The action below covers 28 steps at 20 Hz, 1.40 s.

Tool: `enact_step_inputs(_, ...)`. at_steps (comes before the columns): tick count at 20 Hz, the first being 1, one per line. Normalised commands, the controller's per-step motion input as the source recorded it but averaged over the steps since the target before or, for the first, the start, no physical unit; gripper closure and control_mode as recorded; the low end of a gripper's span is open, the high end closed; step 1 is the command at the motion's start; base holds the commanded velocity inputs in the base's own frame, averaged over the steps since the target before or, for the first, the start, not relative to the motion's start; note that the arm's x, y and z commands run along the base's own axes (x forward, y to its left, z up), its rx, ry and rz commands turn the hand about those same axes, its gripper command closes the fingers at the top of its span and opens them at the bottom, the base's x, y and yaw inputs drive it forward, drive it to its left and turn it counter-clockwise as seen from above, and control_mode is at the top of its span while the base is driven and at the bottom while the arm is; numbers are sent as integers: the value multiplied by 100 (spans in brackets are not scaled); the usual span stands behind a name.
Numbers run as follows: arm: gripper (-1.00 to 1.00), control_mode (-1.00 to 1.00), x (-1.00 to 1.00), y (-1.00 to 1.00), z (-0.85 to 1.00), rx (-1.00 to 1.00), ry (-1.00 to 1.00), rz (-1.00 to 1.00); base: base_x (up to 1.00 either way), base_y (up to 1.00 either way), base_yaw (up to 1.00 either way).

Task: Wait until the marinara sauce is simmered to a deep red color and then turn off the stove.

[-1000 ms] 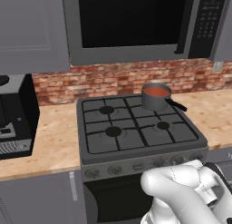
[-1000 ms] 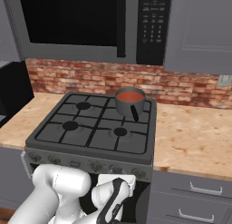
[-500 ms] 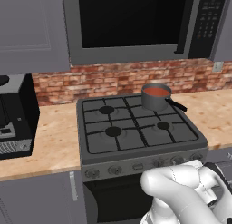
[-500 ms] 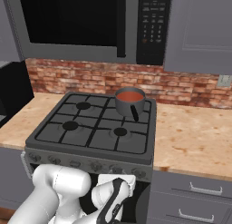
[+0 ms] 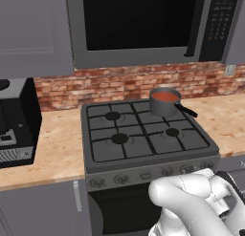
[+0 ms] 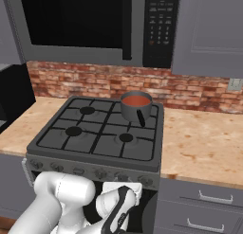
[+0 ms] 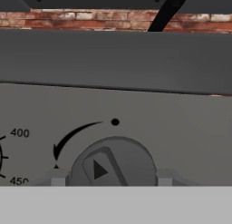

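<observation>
Even, flat rendered light with no clear source; shadows faint; no glare; textures coarse and slightly soft.

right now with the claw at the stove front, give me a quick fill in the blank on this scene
1. The saucepan sits on the stove's back ____ burner.
2. The marinara sauce inside it looks orange-____.
3. In the hand view, the claw has its fingertips either side of a round ____ on the front panel.
4. Above the stove hangs a ____ with a dark window.

Missing words: right; red; knob; microwave
</observation>
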Motion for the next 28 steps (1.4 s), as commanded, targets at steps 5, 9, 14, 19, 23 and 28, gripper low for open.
enact_step_inputs(5, 100, -100, 0, 0, 0, 0, 0, 0, 0, 0, 0)
enact_step_inputs(9, 100, -100, 0, 0, 0, 0, 0, 0, 0, 0, 0)
enact_step_inputs(14, 100, -100, 0, 0, 0, 0, 0, 0, 0, 0, 0)
enact_step_inputs(19, 100, -100, 0, 0, 0, 0, 0, 0, 0, 0, 0)
enact_step_inputs(23, 100, -100, 0, 0, 0, 0, 0, 0, 0, 0, 0)
enact_step_inputs(28, 100, -100, 0, 0, 0, 0, 0, 0, 0, 0, 0)
